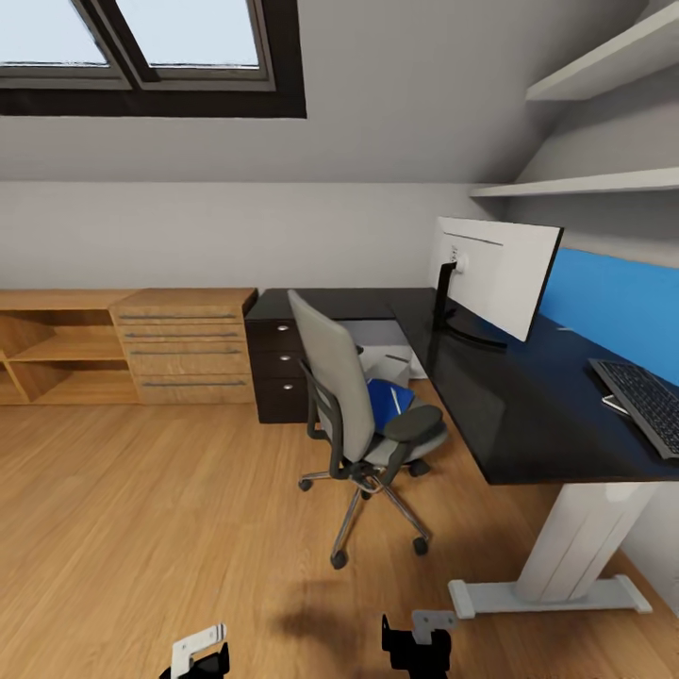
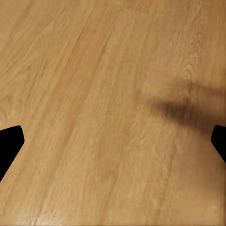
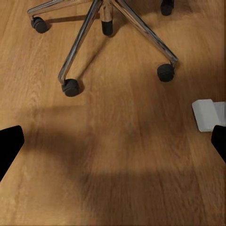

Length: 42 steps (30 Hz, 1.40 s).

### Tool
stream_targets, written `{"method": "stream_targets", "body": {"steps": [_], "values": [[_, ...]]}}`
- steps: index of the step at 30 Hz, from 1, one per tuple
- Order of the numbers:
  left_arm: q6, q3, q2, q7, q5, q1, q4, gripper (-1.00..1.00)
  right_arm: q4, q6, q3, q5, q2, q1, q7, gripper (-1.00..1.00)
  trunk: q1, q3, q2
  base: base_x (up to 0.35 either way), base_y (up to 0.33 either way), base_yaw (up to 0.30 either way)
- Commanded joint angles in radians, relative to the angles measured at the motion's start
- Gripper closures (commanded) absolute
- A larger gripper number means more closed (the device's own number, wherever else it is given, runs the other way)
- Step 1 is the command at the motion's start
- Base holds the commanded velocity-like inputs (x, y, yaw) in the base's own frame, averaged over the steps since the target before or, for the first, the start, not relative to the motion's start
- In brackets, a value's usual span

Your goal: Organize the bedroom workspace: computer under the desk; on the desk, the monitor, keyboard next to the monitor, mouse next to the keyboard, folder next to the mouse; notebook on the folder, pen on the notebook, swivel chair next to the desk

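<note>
An attic bedroom with a wooden floor [image 1: 141, 528], seen from the robot's head. At the right of the frame stands the table [image 1: 509, 415], L-shaped with a glossy black top, a white leg and a blue back panel. The monitor [image 1: 495, 273] stands upright on it in the upper right, its white back facing the camera. The keyboard [image 1: 646, 401] lies on the table at the far right edge, partly cut off. A pale box, possibly the computer [image 1: 389, 363], sits low under the table behind the chair; too much is hidden to be sure.

The swivel chair [image 1: 363, 424] is in the centre, just beside the table's front edge, back turned to the camera. The blue folder [image 1: 387, 401] lies on its seat. A wooden drawer chest [image 1: 184, 344] stands against the wall at centre left.

Low in the frame, the left tool [image 1: 200, 655] and the right tool [image 1: 420, 641] hang over the floor, holding nothing.

In the left wrist view, the left tool [image 2: 113, 146] has its dark fingertips [image 2: 9, 143] at opposite edges, spread wide over bare floor. In the right wrist view, the right tool [image 3: 113, 146] is likewise spread wide, empty, with the chair's chrome wheeled base [image 3: 106, 33] beyond it and the table's white foot [image 3: 207, 114] at the right edge.
</note>
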Motion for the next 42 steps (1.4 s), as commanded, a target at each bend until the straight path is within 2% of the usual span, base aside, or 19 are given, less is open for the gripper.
{"method": "stream_targets", "body": {"steps": [1,42], "values": [[-0.002,0.001,-0.001,0.001,0.011,0.0,-0.001,-1.0,0.001,-0.001,0.007,0.001,-0.001,-0.001,-0.009,-1.0,0.0,-0.001,0.0,0.0,0.0,-0.059],[-0.002,0.002,-0.004,0.005,0.011,0.0,-0.003,-1.0,0.001,-0.003,0.007,0.003,-0.001,-0.001,-0.01,-1.0,0.157,-0.128,-0.287,0.0,0.0,-0.004]]}}
